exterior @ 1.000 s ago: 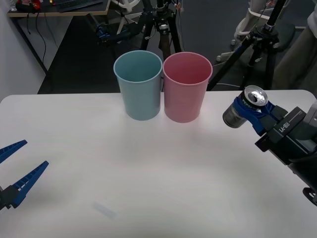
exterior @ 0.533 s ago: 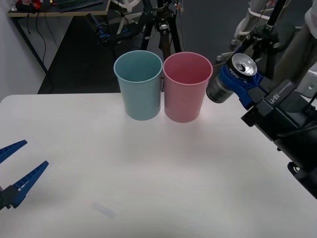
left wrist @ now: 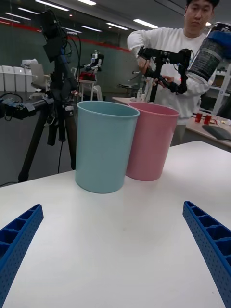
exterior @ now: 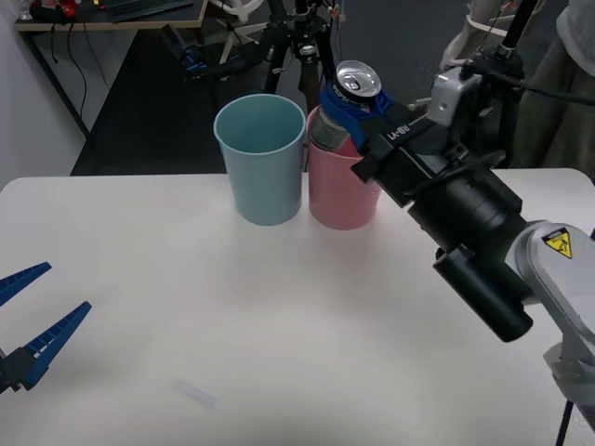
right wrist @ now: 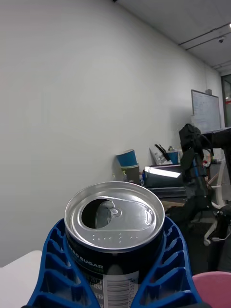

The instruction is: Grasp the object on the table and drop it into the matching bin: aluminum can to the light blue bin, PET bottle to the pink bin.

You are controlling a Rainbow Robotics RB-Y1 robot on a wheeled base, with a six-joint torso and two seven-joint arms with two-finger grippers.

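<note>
We see the aluminum can held in the air above the pink bin, near the side of its rim that faces the light blue bin; its lower end overlaps the pink bin's opening in the front view, and we cannot tell whether it dips inside. Its long axis stands close to upright, tipped a little, with the shiny pull-tab top pointing up and its mouth already open. The right pincer is closed around the can's body, one blue ribbed finger on each side of the dark label, and its arm reaches in over the counter from the side of the pink bin away from the light blue bin. The light blue bin stands upright on the counter, touching or just beside the pink bin. The left pincer hovers high over the near part of the counter, well apart from the pink bin on the light blue bin's side, its fingers spread wide with nothing between them.
</note>
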